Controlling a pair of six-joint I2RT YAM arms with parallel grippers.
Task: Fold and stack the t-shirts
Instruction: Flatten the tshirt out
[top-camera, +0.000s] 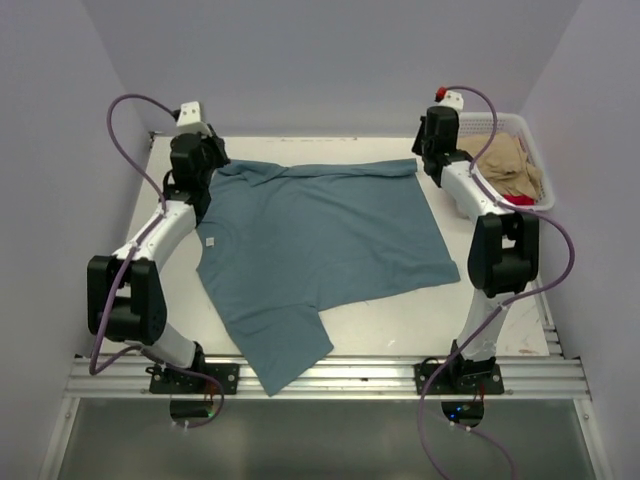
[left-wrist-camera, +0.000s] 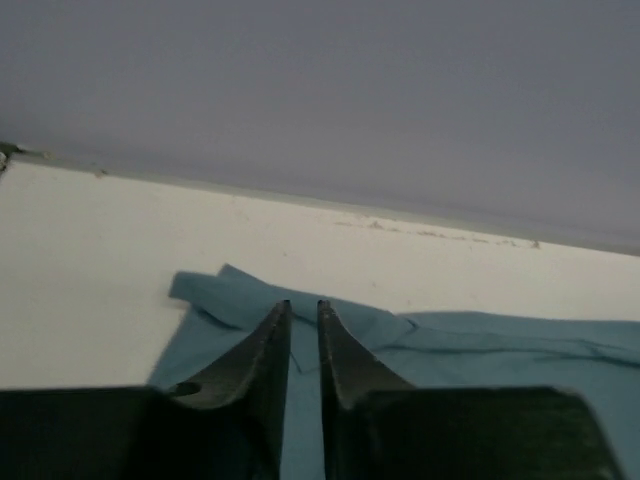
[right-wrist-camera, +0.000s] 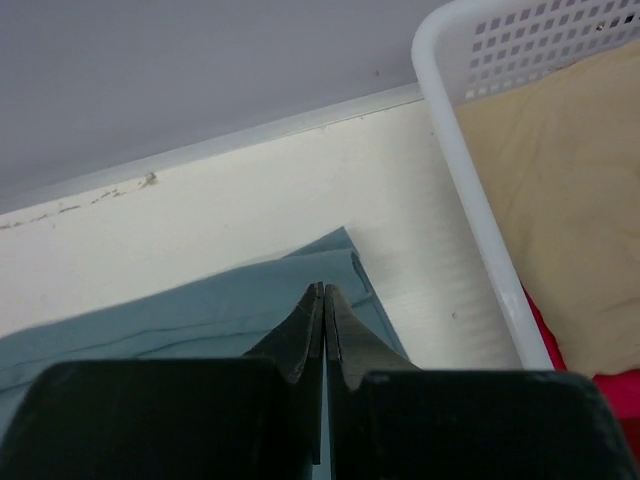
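A blue t-shirt (top-camera: 320, 240) lies spread flat on the white table, one sleeve hanging over the near edge. My left gripper (top-camera: 214, 162) is at the shirt's far left corner. In the left wrist view the left gripper (left-wrist-camera: 304, 303) has a narrow gap between its jaws, high above the shirt (left-wrist-camera: 480, 360). My right gripper (top-camera: 426, 166) is at the far right corner. In the right wrist view the right gripper (right-wrist-camera: 323, 287) has its jaws pressed together high above the edge of the shirt (right-wrist-camera: 200, 310).
A white basket (top-camera: 500, 118) stands at the far right with a tan garment (top-camera: 510, 165) and something red (top-camera: 520, 200) in it. The basket rim (right-wrist-camera: 470, 190) is close to the right of my right gripper. The back wall is just beyond both grippers.
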